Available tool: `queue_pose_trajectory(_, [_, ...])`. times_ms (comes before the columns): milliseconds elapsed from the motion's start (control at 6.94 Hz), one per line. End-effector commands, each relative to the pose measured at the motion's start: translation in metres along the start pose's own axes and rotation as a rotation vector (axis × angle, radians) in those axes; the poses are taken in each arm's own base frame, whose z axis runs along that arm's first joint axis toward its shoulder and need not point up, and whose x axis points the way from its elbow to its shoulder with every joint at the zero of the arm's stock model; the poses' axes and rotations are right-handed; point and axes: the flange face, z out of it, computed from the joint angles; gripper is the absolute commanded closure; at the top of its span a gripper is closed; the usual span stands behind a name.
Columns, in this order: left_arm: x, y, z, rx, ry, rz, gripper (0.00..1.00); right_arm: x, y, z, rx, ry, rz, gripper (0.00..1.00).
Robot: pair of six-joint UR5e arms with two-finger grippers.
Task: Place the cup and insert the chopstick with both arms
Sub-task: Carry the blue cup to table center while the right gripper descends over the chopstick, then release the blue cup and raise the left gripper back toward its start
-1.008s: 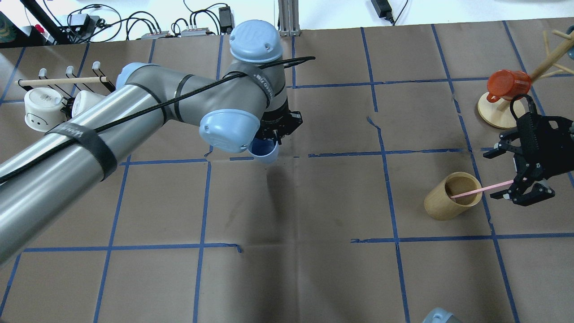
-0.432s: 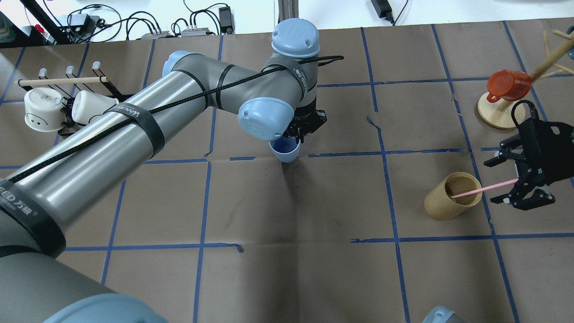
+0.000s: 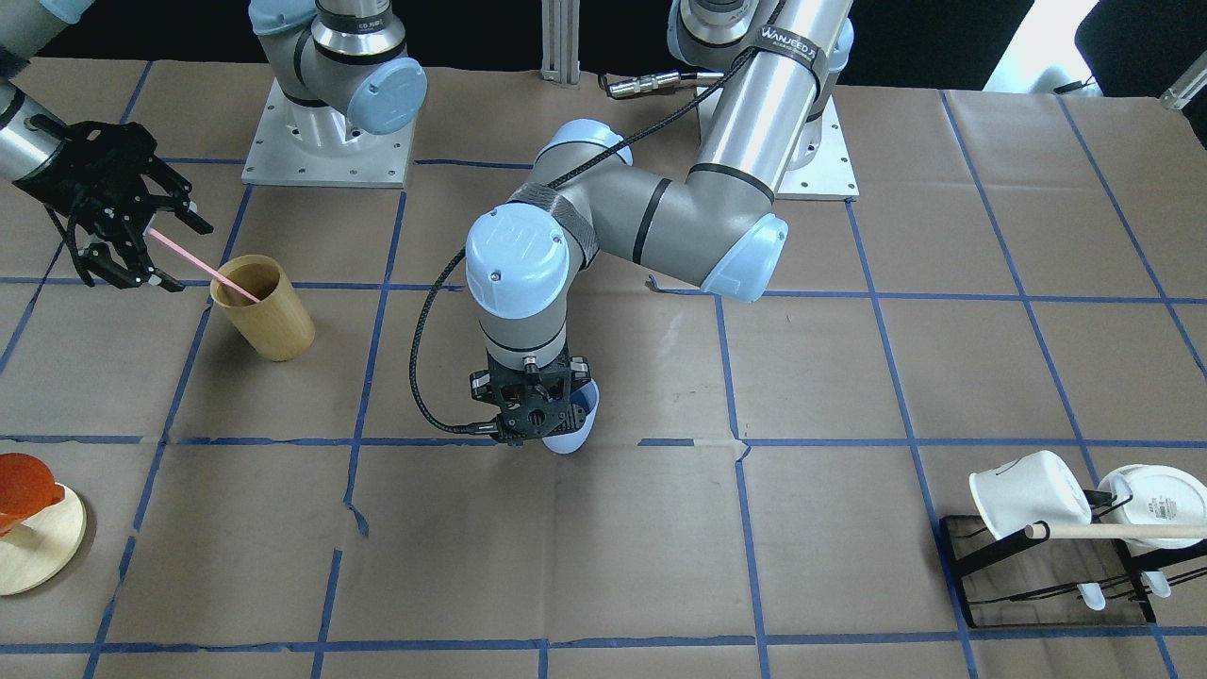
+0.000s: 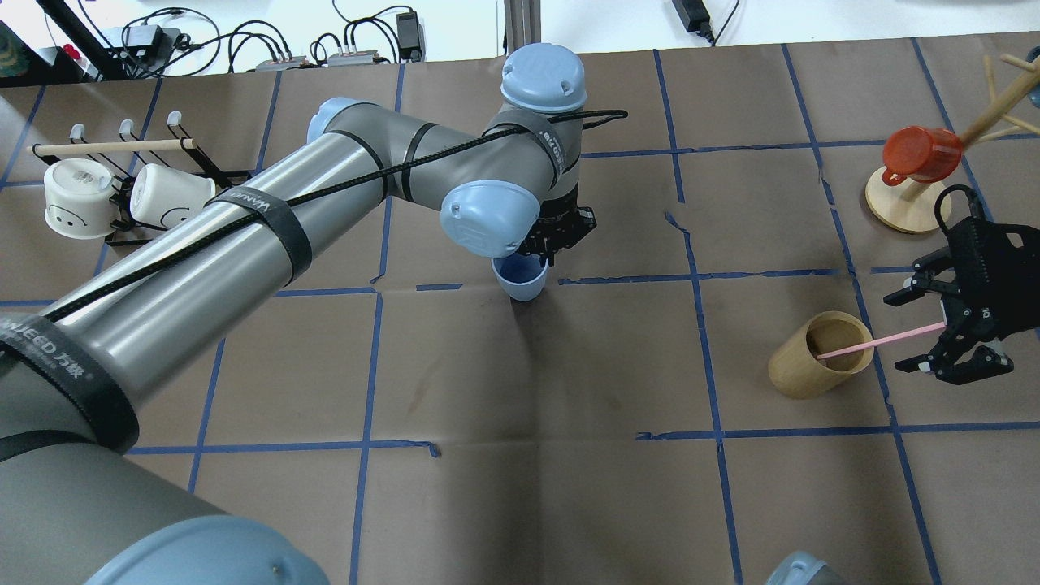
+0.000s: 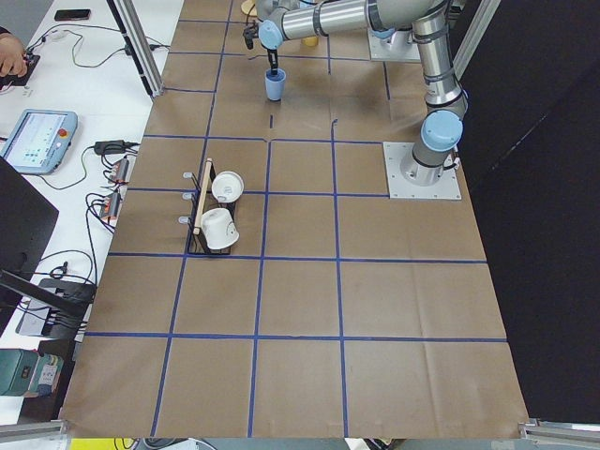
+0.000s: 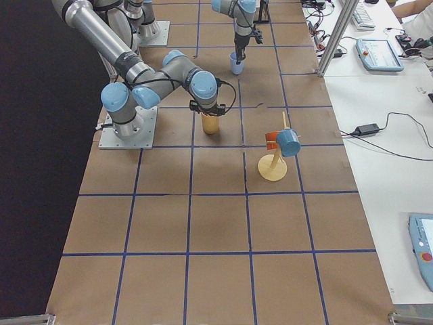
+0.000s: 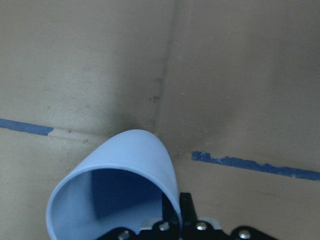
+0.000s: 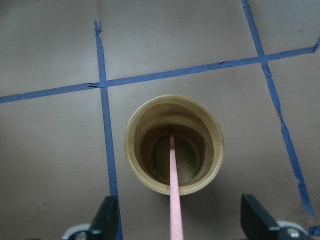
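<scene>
My left gripper (image 4: 543,253) is shut on the rim of the light-blue cup (image 4: 520,280), holding it tilted, low over the paper near the table's middle. The cup also shows in the front view (image 3: 575,429) and the left wrist view (image 7: 125,170). The pink chopstick (image 4: 877,341) leans out of the tan wooden cup (image 4: 800,374), its lower end on that cup's bottom (image 8: 171,150). My right gripper (image 4: 903,333) is open. Its fingers (image 8: 107,215) stand wide on either side of the stick's upper part without touching it.
A black rack with two white mugs (image 4: 77,195) and a pale wooden rod (image 4: 114,146) stands at the far left. A wooden mug tree (image 4: 898,203) with an orange-red mug (image 4: 922,154) stands just beyond my right gripper.
My left arm has carried the blue cup to the right, toward the table's middle. My right gripper has drawn back slightly along the stick and stays open.
</scene>
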Motion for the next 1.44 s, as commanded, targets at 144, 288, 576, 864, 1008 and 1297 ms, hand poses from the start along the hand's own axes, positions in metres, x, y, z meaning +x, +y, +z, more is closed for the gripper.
queue_pose_trajectory(144, [0.003, 0.0, -0.008, -0.001, 0.029, -0.004, 0.0, 0.0, 0.002, 0.0, -0.003, -0.002, 0.004, 0.19])
queue_pose_trajectory(288, [0.001, 0.005, -0.031, 0.023, 0.045, -0.003, 0.0, -0.001, 0.002, -0.001, -0.008, -0.003, 0.013, 0.27])
queue_pose_trajectory(576, [-0.034, 0.01, -0.096, 0.068, 0.064, 0.007, 0.0, -0.004, 0.004, 0.001, -0.021, -0.029, 0.028, 0.54])
queue_pose_trajectory(864, [-0.095, 0.014, -0.151, 0.041, 0.041, 0.102, 0.0, -0.006, 0.005, 0.002, -0.037, -0.049, 0.046, 0.65])
queue_pose_trajectory(1008, [-0.131, 0.023, -0.176, 0.033, 0.033, 0.136, 0.0, -0.006, 0.005, 0.002, -0.037, -0.049, 0.046, 0.67])
queue_pose_trajectory(1297, [-0.207, 0.031, -0.219, -0.001, 0.021, 0.245, 0.0, -0.006, 0.005, 0.0, -0.039, -0.045, 0.059, 0.75])
